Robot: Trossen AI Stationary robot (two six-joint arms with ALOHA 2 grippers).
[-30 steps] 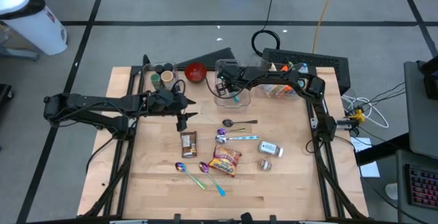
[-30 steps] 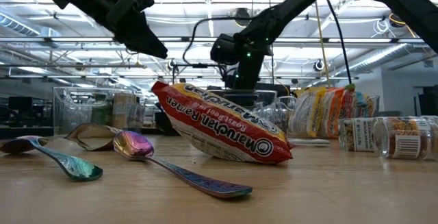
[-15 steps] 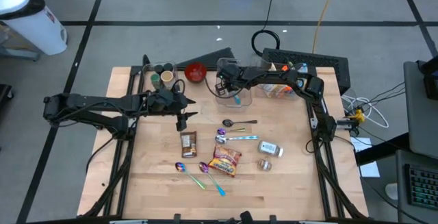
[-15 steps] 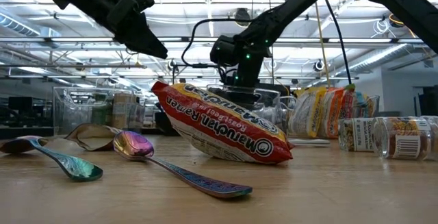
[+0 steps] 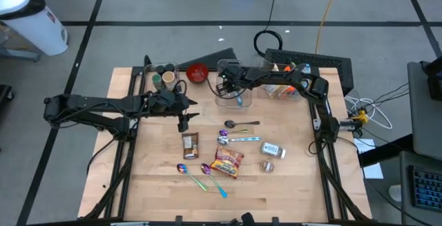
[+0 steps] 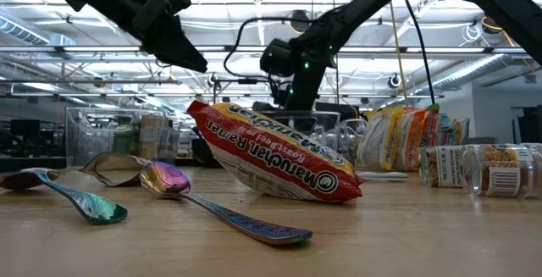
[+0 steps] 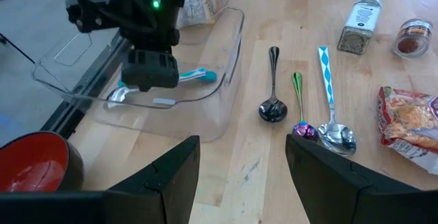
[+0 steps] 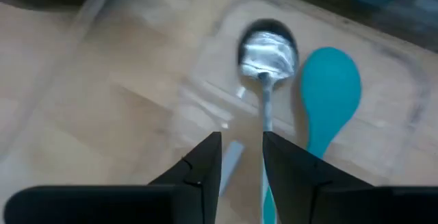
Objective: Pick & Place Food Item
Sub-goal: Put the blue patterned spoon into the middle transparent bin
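A red-and-yellow Maruchan ramen packet (image 5: 228,161) lies flat on the table near the front; it also shows in the low view (image 6: 271,152). My right gripper (image 5: 223,86) hovers over a clear plastic tub (image 5: 237,101), open and empty. In the right wrist view (image 8: 241,166) it looks down on a silver spoon (image 8: 267,51) and a teal spoon (image 8: 330,94) lying in the tub. My left gripper (image 5: 184,120) is open and empty above the table's middle left (image 7: 241,162).
Several spoons (image 5: 241,124) (image 5: 213,178) lie round the ramen. A brown packet (image 5: 190,144) and two spice jars (image 5: 272,149) (image 5: 266,165) lie nearby. A red bowl (image 5: 197,72) and cups (image 5: 167,79) stand at the far edge, with bagged food (image 5: 280,88) at the far right.
My right gripper has stayed above the clear tub and opened a little. The silver spoon in the tub has shifted; the ramen packet has stayed where it was.
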